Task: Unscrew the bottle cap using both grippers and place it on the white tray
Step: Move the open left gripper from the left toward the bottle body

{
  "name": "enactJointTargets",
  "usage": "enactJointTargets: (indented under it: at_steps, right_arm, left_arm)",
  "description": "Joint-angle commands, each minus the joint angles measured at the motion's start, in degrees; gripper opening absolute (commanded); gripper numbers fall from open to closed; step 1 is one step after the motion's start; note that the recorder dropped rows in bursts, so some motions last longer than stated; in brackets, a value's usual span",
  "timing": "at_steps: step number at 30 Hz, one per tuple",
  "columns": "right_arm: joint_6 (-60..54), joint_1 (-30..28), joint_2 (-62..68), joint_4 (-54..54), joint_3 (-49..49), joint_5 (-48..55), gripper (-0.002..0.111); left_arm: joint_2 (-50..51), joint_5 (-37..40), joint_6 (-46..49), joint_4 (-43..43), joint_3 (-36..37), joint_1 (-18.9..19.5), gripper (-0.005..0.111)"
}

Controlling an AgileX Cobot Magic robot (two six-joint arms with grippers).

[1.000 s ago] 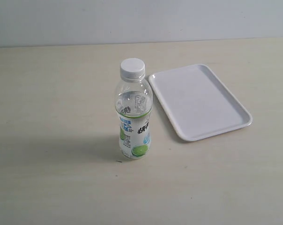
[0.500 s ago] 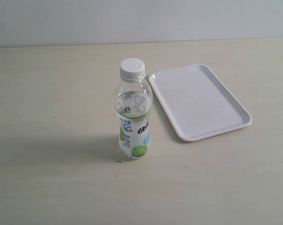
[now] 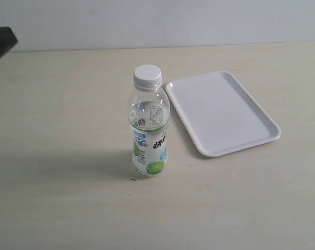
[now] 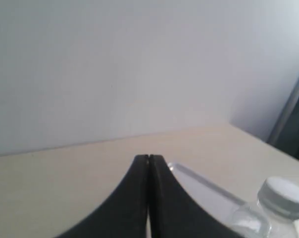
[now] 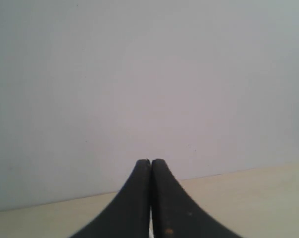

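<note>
Exterior view: the bottle stands upright near the middle of the pale wooden table. Its long axis is vertical and its neck points straight up. The lime on the label faces the camera, low on the body. The bottle cap sits on the neck, its flat top facing up.

The white tray lies flat just to the right of the bottle, with a narrow strip of tabletop between them. Its long sides run from far left to near right. A black shape cuts in at the upper left edge, well apart from the bottle; it is the tip of the left gripper.

In the left wrist view the left gripper has its jaws pressed together, with the cap and tray rim ahead of them. The right gripper also has its jaws pressed together and faces the grey wall.
</note>
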Motion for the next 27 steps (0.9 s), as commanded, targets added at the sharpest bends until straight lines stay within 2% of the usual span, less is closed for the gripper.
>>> enactJointTargets:
  at_steps: [1, 6, 13, 15, 18, 23, 25, 27]
  right_arm:
    - [-0.17, -0.28, -0.33, -0.51, 0.23, 0.20, 0.000]
    - [-0.17, -0.28, -0.33, -0.51, 0.23, -0.42, 0.000]
    - [-0.02, -0.28, -0.33, -0.51, 0.23, -0.65, 0.000]
    - [-0.02, -0.28, -0.33, -0.51, 0.23, -0.88, 0.000]
    - [-0.02, -0.28, -0.33, -0.51, 0.23, -1.07, 0.000]
    - [0.12, -0.28, -0.33, -0.34, 0.23, -1.21, 0.000]
    - [0.31, -0.28, -0.33, -0.34, 0.23, -1.60, 0.000]
    - [0.31, -0.28, -0.33, -0.34, 0.23, -2.39, 0.000]
  left_arm:
    - [10.73, -0.95, 7.49, 7.43, -3.83, -0.30, 0.000]
    - [21.91, -4.35, 14.35, 15.02, -4.39, -0.30, 0.000]
    - [31.38, -5.59, 25.01, 17.00, -4.39, -0.30, 0.000]
    - [33.97, -8.75, 29.11, 18.52, -4.39, -0.30, 0.000]
    - [38.05, -15.80, 34.02, 18.25, -4.42, -1.12, 0.000]
    - [42.29, -15.80, 41.97, 14.82, -4.42, -4.36, 0.000]
    - [43.52, -15.80, 42.37, 13.47, -4.42, -5.33, 0.004]
    - [44.29, -15.80, 44.66, 13.30, -4.42, -6.49, 0.014]
